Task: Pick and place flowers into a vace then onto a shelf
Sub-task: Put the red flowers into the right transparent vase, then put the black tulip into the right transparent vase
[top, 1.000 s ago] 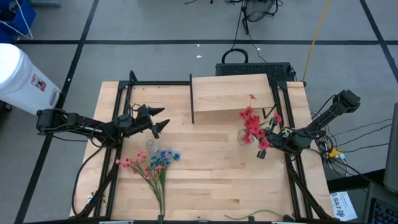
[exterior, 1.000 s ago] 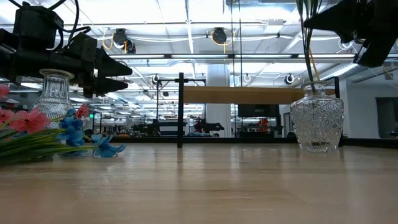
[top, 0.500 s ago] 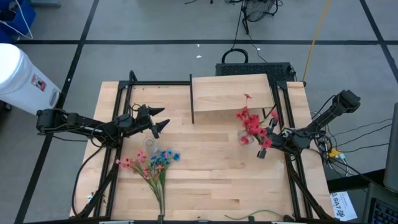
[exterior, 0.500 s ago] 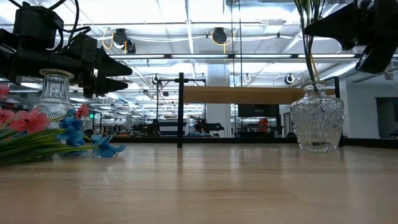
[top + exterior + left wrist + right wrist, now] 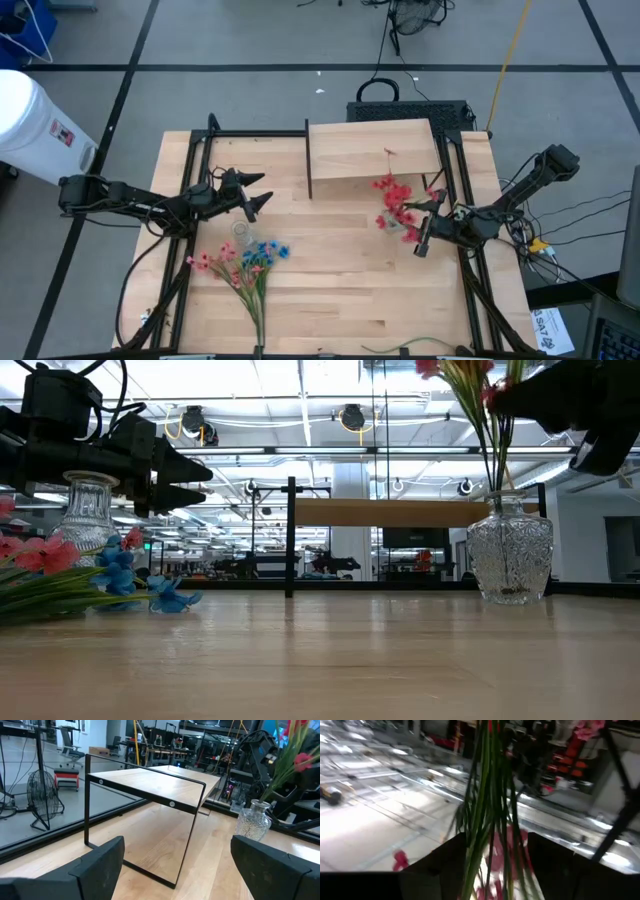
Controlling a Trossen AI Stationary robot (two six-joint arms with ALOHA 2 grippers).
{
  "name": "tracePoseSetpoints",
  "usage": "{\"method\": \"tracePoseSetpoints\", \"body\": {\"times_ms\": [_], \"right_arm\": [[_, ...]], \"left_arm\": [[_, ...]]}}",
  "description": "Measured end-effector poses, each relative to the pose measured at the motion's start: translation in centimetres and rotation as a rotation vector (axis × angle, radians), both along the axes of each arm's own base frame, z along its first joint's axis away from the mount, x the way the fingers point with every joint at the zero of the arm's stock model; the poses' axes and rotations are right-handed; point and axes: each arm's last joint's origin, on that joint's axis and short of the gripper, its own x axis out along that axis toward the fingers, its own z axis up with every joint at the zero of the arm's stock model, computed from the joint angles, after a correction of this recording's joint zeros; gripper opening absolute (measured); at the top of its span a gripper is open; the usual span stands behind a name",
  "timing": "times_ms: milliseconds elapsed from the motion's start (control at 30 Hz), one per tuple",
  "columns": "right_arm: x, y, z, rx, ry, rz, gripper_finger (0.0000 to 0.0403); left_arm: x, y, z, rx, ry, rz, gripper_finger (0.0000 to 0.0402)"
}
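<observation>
A bunch of red flowers [image 5: 392, 200] stands with its green stems [image 5: 482, 430] in a cut-glass vase [image 5: 510, 555] on the table's right part, in front of the shelf [image 5: 370, 150]. My right gripper [image 5: 424, 225] is at the bunch, level, coming from the table's right. It is open, and the stems [image 5: 487, 810] rise through the gap between its fingers. I see no touch. My left gripper [image 5: 258, 195] waits open over the table's left part, pointing at the shelf [image 5: 150, 780].
A second, smaller glass vase [image 5: 240, 232] stands near my left gripper. Pink, red and blue flowers [image 5: 245, 265] lie flat on the table just in front of it. The shelf's black legs [image 5: 291, 535] rise at the table's far middle.
My right gripper has opened and let go of the stems. The red bunch has dropped lower into the vase and its stems have fanned out. Its blossoms now show at the top of the low view and lean a little toward the table's left.
</observation>
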Motion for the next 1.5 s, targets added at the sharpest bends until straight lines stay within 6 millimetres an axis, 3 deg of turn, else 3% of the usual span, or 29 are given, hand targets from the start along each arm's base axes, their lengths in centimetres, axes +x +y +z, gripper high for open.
{"method": "tracePoseSetpoints", "body": {"times_ms": [167,433,700,933,1133,1500], "right_arm": [[0.2,0.4,0.9,-0.073,-0.005,0.075,0.0223],[0.1,0.4,0.9,-0.243,0.061,0.011,0.0232],[-0.2,0.8,0.7,-0.283,0.089,0.018,0.0239],[-0.5,1.0,1.0,-0.509,0.157,-0.031,0.0243],[-0.6,1.3,1.2,-0.828,0.199,-0.007,0.0231],[-0.7,2.4,0.7,-1.734,0.374,-0.037,0.0208]], "left_arm": [[0.0,0.0,0.0,0.0,0.0,0.0,0.0365],[0.0,0.0,0.0,0.0,0.0,0.0,0.0365],[0.0,0.0,0.0,0.0,0.0,0.0,0.0365],[0.0,0.0,0.0,0.0,0.0,0.0,0.0365],[0.0,0.0,0.0,0.0,0.0,0.0,0.0365],[0.0,0.0,0.0,0.0,0.0,0.0,0.0365]]}}
